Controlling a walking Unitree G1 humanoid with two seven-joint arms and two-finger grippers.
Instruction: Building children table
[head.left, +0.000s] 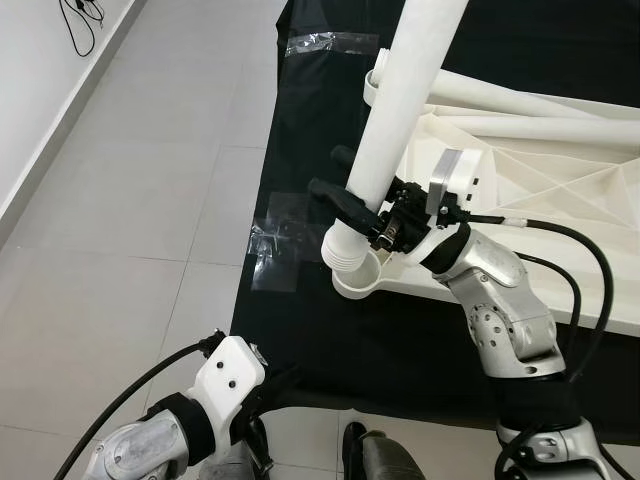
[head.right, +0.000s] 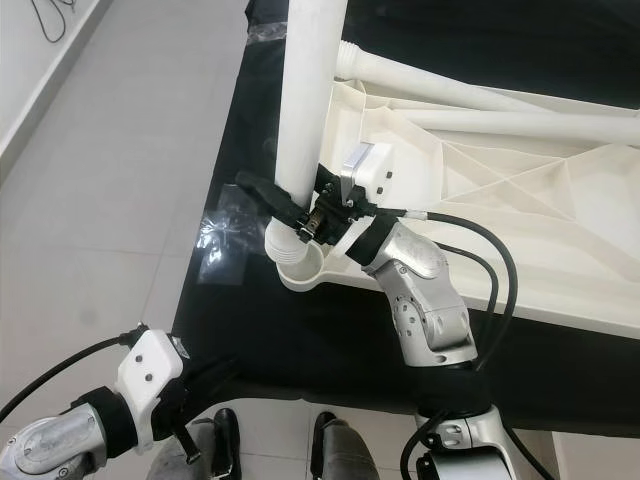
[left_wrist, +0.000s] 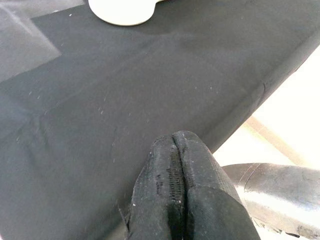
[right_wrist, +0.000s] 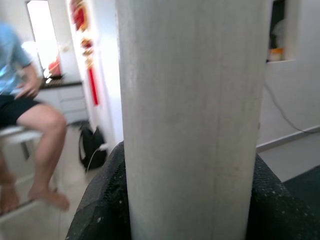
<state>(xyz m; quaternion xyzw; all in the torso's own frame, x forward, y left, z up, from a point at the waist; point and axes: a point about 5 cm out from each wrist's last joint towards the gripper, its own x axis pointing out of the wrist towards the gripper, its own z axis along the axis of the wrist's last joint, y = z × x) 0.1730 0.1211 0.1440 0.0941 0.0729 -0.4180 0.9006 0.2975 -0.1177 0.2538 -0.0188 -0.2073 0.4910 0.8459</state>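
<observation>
A white table top (head.left: 540, 180) lies upside down on a black cloth (head.left: 300, 330), with its corner socket (head.left: 357, 280) at the near left. A white table leg (head.left: 400, 110) stands almost upright, its ribbed lower end just above that socket. My right gripper (head.left: 352, 192) is shut on the table leg a little above its lower end; the leg (right_wrist: 192, 120) sits between the black fingers (right_wrist: 95, 205). Two more legs (head.left: 520, 100) lie across the top further back. My left gripper (left_wrist: 175, 190) is shut and empty, low at the cloth's near edge.
Grey tiled floor (head.left: 130, 200) lies to the left, with a white wall and a cable (head.left: 80, 20) at the far left. Clear tape patches (head.left: 275, 245) hold the cloth down. In the right wrist view a seated person (right_wrist: 25, 115) is in the background.
</observation>
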